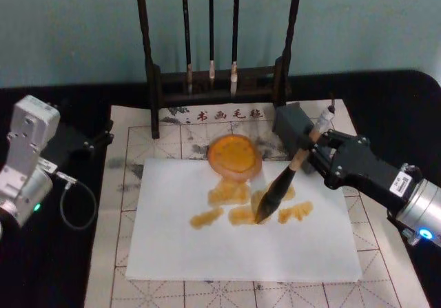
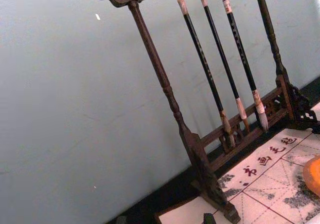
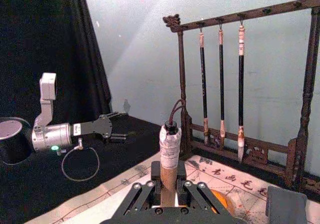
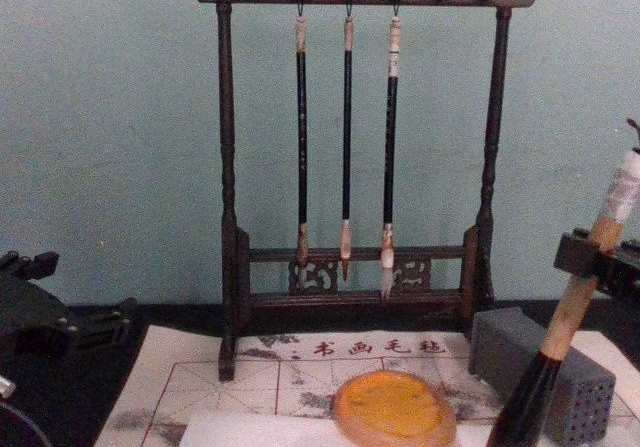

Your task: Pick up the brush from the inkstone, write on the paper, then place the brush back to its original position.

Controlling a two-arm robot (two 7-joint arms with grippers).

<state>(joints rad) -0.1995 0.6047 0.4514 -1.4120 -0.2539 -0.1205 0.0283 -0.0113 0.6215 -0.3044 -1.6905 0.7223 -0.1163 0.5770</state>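
Note:
My right gripper (image 1: 311, 154) is shut on the tan handle of the brush (image 1: 282, 184), which leans down and to the left. Its dark tuft touches the paper (image 1: 207, 249) among several amber strokes near the sheet's middle. The inkstone (image 1: 235, 155), a round orange dish, sits at the paper's far edge, just behind the strokes. The right wrist view looks up the brush (image 3: 170, 151) between the shut fingers (image 3: 142, 196). In the chest view the brush (image 4: 565, 332) slants at the right, beside the inkstone (image 4: 394, 407). My left gripper (image 1: 96, 141) rests open and apart at the mat's left.
A dark wooden rack (image 1: 213, 80) with three thin hanging brushes stands behind the inkstone. A grey block (image 1: 293, 125) with small holes sits just behind my right gripper. The cream gridded mat (image 1: 127, 177) lies under the paper on a black tabletop.

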